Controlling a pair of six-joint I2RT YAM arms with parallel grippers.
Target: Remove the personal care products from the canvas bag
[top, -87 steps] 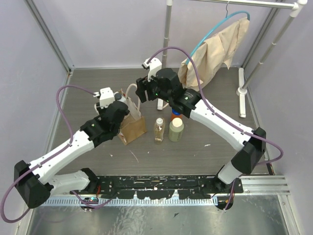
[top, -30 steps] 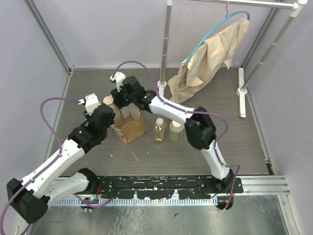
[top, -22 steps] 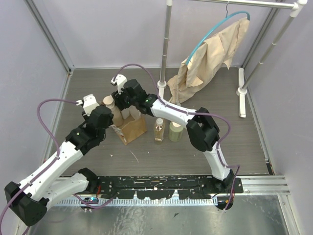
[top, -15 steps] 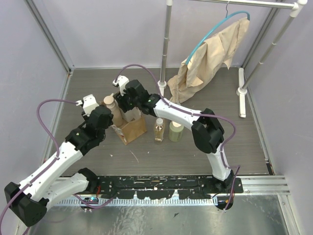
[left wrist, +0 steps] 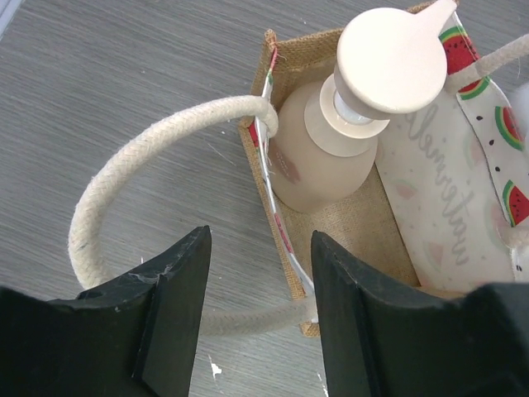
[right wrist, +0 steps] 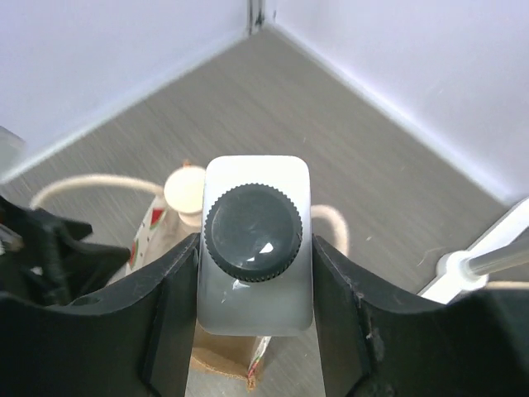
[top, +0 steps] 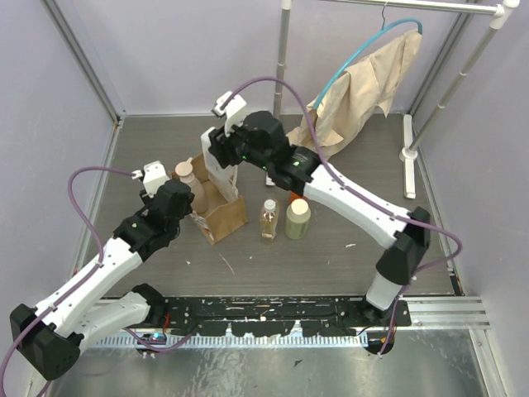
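My right gripper (right wrist: pixel 254 248) is shut on the white flat-sided bottle (top: pixel 221 172) just below its dark cap (right wrist: pixel 253 231), and holds it upright over the canvas bag (top: pixel 225 215). The tan bottle (left wrist: pixel 322 165) with the peach cap (top: pixel 183 170) stands inside the bag at its left end. The white bottle's pale side (left wrist: pixel 438 190) hangs beside it. My left gripper (left wrist: pixel 260 318) is open at the bag's left edge, with the cream rope handle (left wrist: pixel 149 149) running between its fingers. The slim amber bottle (top: pixel 269 219) and the olive-green bottle (top: pixel 297 218) stand on the floor right of the bag.
A metal rack (top: pixel 282 58) at the back carries a beige cloth (top: pixel 364 91) on a teal hanger; its foot (top: pixel 408 154) lies at the right. Lilac walls close in the grey floor (top: pixel 273 256). A black rail (top: pixel 273 310) runs along the near edge.
My right gripper has lifted the white bottle up out of the bag and drawn back to the right. The left gripper has stayed at the bag's edge.
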